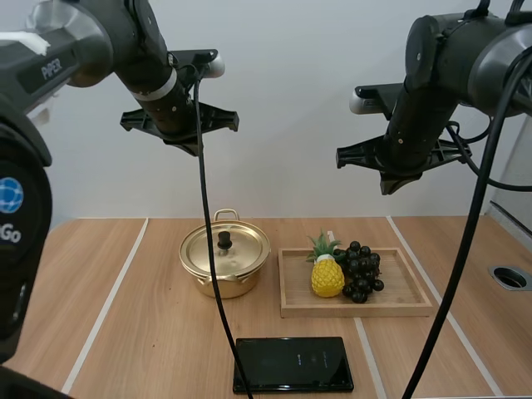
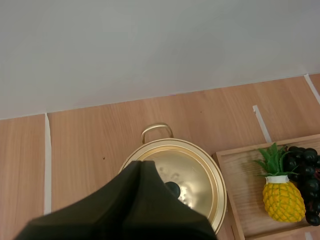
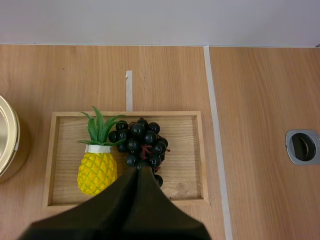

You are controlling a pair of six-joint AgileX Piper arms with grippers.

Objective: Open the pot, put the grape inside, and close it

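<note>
1. Pot (image 1: 224,264) sits left of the wooden tray (image 1: 357,312), lid (image 2: 197,170) on, so nothing's opened yet.
2. Grapes (image 3: 142,142) lie in the tray beside a toy pineapple (image 3: 97,172).
3. Left gripper (image 2: 141,165) hangs high over the lid, closed up and holding nothing.
4. Right gripper (image 3: 136,171) is the same, over the grapes. My guess is each arm's staged for its own job.
</note>
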